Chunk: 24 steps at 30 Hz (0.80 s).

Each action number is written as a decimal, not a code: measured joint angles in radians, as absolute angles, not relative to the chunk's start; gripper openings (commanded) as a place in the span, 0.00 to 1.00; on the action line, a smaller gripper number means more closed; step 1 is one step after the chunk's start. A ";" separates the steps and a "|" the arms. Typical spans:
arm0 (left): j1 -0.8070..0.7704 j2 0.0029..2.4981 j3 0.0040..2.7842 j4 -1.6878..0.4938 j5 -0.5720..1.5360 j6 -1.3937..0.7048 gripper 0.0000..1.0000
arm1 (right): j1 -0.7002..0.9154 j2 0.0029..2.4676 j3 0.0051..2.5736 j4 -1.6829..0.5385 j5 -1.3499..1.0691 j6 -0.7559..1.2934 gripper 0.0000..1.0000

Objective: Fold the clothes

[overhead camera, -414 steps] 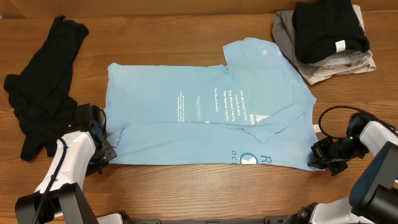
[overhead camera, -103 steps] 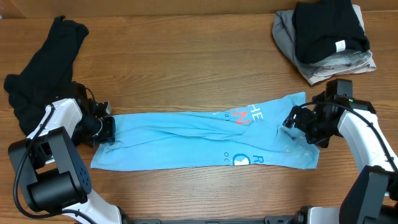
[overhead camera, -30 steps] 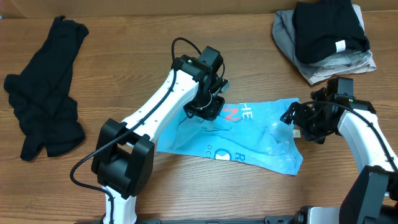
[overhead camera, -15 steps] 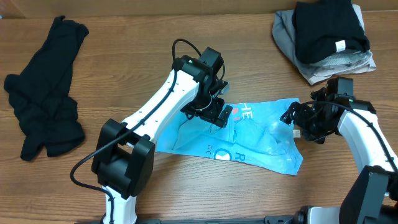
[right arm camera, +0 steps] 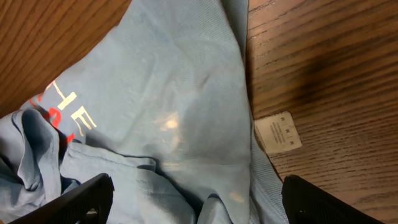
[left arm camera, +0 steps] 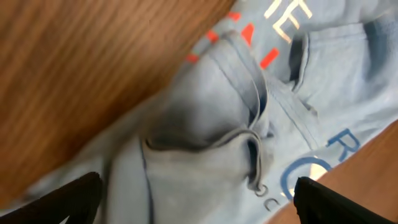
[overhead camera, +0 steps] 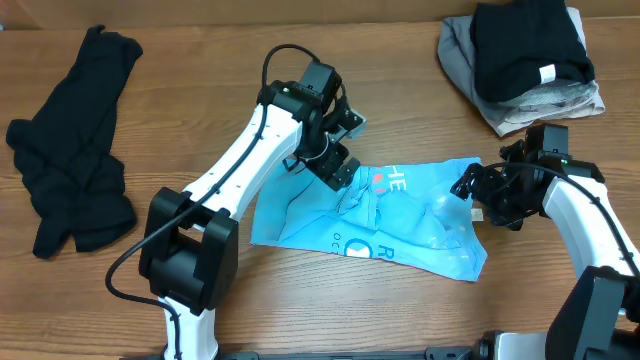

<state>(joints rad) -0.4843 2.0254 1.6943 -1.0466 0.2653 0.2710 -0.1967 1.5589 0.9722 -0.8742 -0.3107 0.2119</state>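
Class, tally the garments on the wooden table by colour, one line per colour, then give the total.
Light blue: 1, the light blue lettered T-shirt
Black: 2, the crumpled black garment, the folded black garment
Grey: 1, the folded grey garment beneath it
Total: 4

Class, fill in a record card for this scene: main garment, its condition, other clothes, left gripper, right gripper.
Main garment: light blue T-shirt on the table
Condition: bunched and creased, not neatly folded
Other clothes: loose black garment at the left; folded black garment stacked on a grey garment at the back right
Left gripper: open, above the shirt's left part, holding nothing
Right gripper: open, at the shirt's right edge
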 measured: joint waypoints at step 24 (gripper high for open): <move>-0.484 2.026 1.537 -0.878 0.292 0.382 0.75 | -0.197 1.559 0.972 -0.873 -0.311 0.212 0.90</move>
<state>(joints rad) -0.4843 2.0258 1.5372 -0.8783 0.2924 0.3817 -0.1967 1.5589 0.9722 -0.8726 -0.3107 0.2123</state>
